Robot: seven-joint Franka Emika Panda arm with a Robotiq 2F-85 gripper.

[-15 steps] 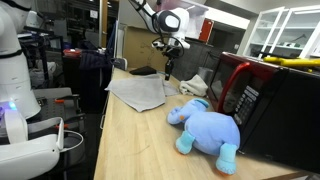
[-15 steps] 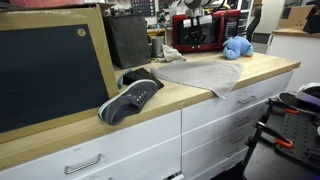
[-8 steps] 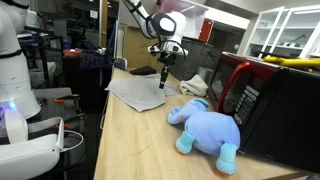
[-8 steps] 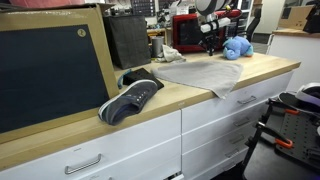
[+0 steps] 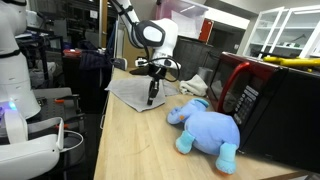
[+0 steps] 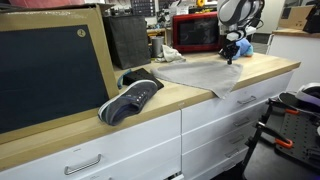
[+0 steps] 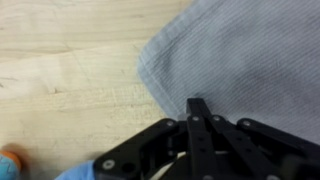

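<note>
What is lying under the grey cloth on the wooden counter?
The wooden counter and part of the blue plush show around the grey cloth. Anything directly beneath the cloth is covered and cannot be seen. The shut gripper is over the cloth near its edge.

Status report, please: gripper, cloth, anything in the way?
Gripper shut, tips at grey cloth. Cloth spread on counter. Nothing blocking; blue plush alongside.

arm [image 5: 128, 14]: white rounded links, dark joint seams | wrist housing [image 5: 155, 36]: white drum, dark ring on its face | gripper [image 5: 152, 98]: black, slim straight fingers | wrist view: black linkage bars, round pivot screw [image 7: 107, 164] at 7 o'clock of the frame
</note>
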